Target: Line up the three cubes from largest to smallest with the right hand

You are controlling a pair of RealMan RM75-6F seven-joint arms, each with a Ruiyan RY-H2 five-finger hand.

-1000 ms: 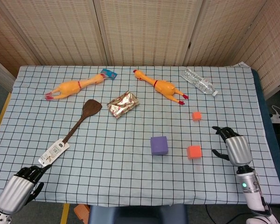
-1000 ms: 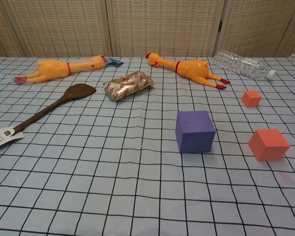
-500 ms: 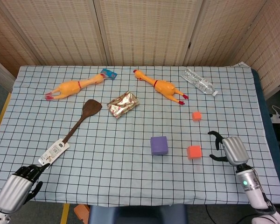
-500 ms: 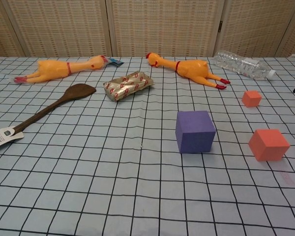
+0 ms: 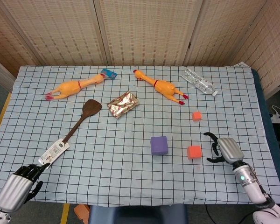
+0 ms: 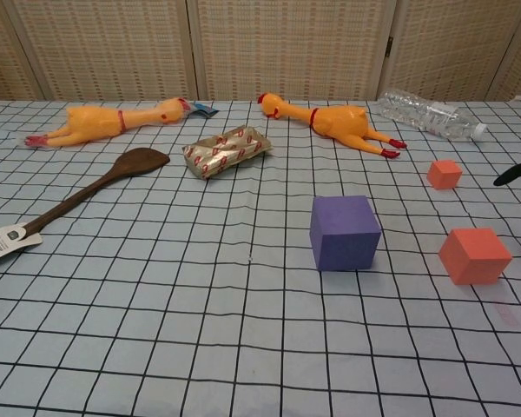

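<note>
1. Your right hand sits at the lower right of the head view, fingers spread wide with the tips pointing left, holding nothing. The chest view catches only a dark fingertip at its right edge.
2. The mid cube, orange, lies just left of that hand, apart from it. It is the nearest of the three, so the reach runs straight left.
3. The purple cube is further left along roughly the same row. The small cube, also orange, sits further up the frame, above the mid one and well off that row.
4. By my reading, the small cube is the one out of line.
5. Your left hand rests at the lower left corner, fingers curled in on nothing, far from every cube.
</note>
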